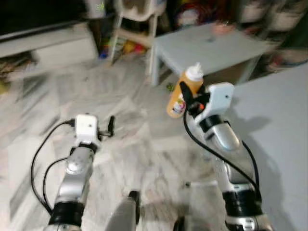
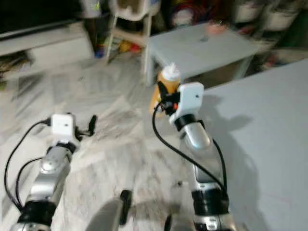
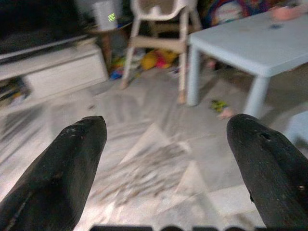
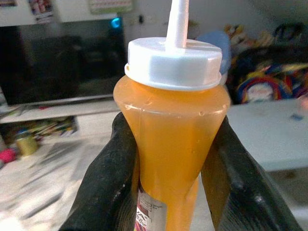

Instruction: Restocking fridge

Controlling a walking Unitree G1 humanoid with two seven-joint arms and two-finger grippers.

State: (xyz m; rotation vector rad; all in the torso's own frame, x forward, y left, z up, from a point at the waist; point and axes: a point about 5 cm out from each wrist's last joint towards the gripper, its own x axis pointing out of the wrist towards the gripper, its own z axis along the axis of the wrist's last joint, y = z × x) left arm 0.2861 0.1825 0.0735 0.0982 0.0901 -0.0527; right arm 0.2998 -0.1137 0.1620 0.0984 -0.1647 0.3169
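Note:
An orange squeeze bottle [image 1: 185, 94] with a white nozzle cap and a label near its base is held upright in the air over the floor. My right gripper [image 1: 188, 98] is shut on it, and the two black fingers [image 4: 108, 178] clamp the bottle [image 4: 174, 144] around its narrow waist. My left gripper [image 1: 111, 126] is held out low on the left over the marble floor. Its two fingers [image 3: 72, 163] stand wide apart with nothing between them.
A pale blue low table [image 1: 211, 45] stands ahead on the right. Beyond it are a white high chair [image 1: 137, 24] and a white TV bench [image 1: 48, 45] with toys around. A large grey surface [image 1: 284, 144] runs along my right. Marble floor [image 1: 134, 144] lies ahead.

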